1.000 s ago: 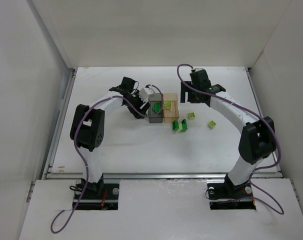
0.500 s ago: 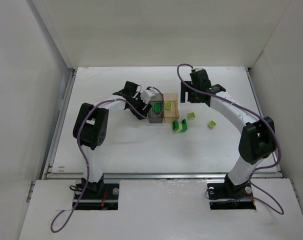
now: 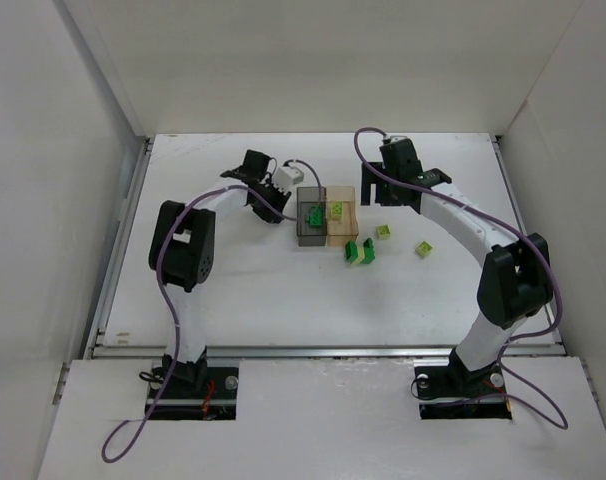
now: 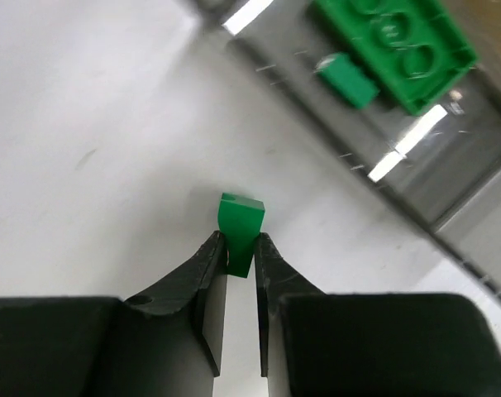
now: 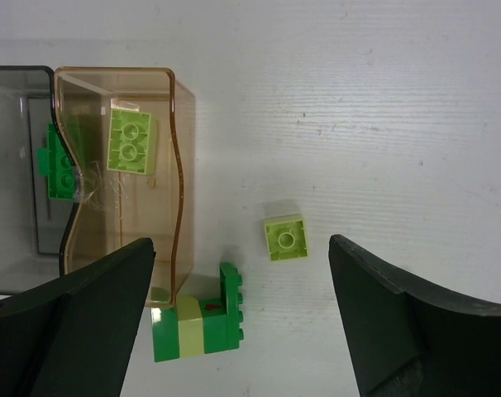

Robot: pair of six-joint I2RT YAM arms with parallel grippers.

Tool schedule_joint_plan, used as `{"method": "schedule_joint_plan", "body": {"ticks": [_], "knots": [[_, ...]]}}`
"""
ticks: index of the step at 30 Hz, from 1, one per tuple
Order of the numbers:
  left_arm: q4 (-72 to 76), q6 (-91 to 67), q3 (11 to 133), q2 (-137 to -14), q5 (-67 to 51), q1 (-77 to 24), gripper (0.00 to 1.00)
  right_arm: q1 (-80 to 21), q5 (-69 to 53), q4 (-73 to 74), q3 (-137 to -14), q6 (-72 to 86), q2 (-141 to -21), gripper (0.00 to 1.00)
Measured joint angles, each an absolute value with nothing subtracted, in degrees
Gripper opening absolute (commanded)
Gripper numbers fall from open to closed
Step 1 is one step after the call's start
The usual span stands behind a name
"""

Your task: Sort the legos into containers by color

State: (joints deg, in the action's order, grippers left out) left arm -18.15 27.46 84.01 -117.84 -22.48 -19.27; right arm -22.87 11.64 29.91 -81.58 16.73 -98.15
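Close to the bases, loose legos [image 3: 359,250] wait on the table [image 3: 233,280] just right of the bins; further out, the left gripper [image 4: 240,245] is clamped on a small dark green brick [image 4: 242,212], held just outside the grey bin [image 4: 416,186], where a bigger dark green brick [image 4: 395,45] already lies. It's the drop step, I'd say; next calls for carrying it over the grey rim and letting go; the right gripper [image 5: 242,318] hangs wide apart above the table beside the amber bin [image 5: 183,165], which holds one pale brick [image 5: 129,141].
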Motion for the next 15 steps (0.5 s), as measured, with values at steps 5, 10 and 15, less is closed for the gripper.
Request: {"method": "schedule_joint_plan", "body": {"ticks": [5, 10, 15], "knots": [[-23.1, 25.9, 91.3, -117.9, -20.6, -16.3, 0.00, -22.7, 11.6, 29.9, -81.6, 17.4, -98.1, 0.91], [-24.8, 26.5, 97.8, -116.7, -20.6, -20.0, 0.02, -22.1, 11.6, 29.9, -81.6, 18.9, -98.1, 0.91], [-25.5, 26.3, 97.5, -115.6, -25.0, -24.6, 0.20, -21.2, 11.8, 29.8, -80.7, 19.5, -96.8, 0.91]]}}
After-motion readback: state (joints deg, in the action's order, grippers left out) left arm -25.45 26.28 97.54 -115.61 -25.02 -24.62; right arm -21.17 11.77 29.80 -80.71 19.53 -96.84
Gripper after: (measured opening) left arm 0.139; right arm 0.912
